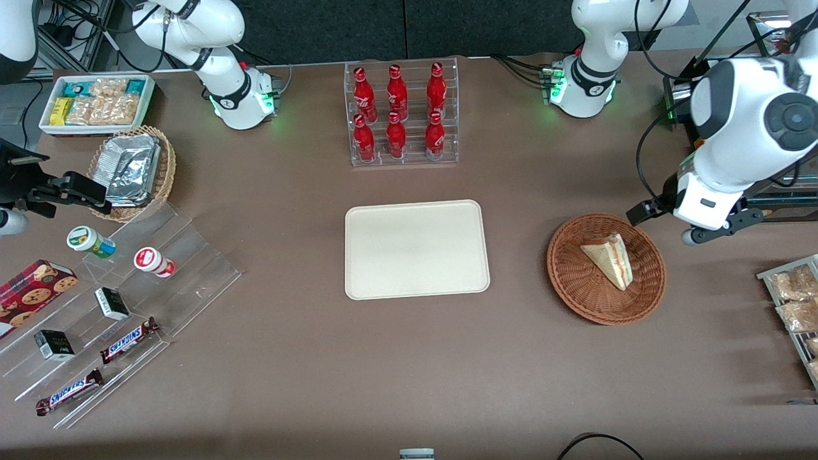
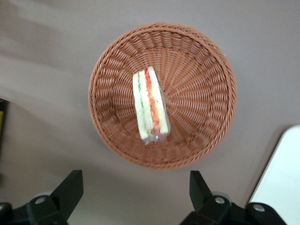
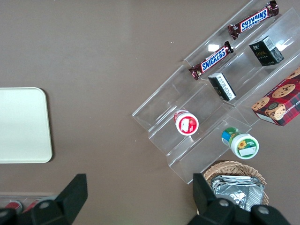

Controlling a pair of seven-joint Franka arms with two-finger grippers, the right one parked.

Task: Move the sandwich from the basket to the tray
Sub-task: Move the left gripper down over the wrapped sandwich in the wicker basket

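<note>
Black fingers [image 2: 70,190] of the left arm's gripper [image 2: 136,197] stand spread and empty above the table, just outside the round reddish-brown wicker basket [image 2: 201,84]. Inside lies the wrapped triangular white-bread sandwich [image 2: 150,107], its long axis crossing the line between the fingers; the cream rectangular tray [image 1: 416,249] waits toward the parked arm.

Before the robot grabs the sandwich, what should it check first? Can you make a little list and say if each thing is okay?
1. Sandwich is in the basket, lying alone with nothing on top: ok.
2. Pincer is open wide, fingers spread apart: ok.
3. Pincer is lined up over the sandwich: not ok; it hangs above the table just outside the basket's rim, holding nothing.
4. Tray has bare room for the sandwich: ok.
5. Way from basket to tray is free: ok; only bare table lies between them.
6. Bottle rack stands clear of that path, farther from the front camera than the tray: ok.
</note>
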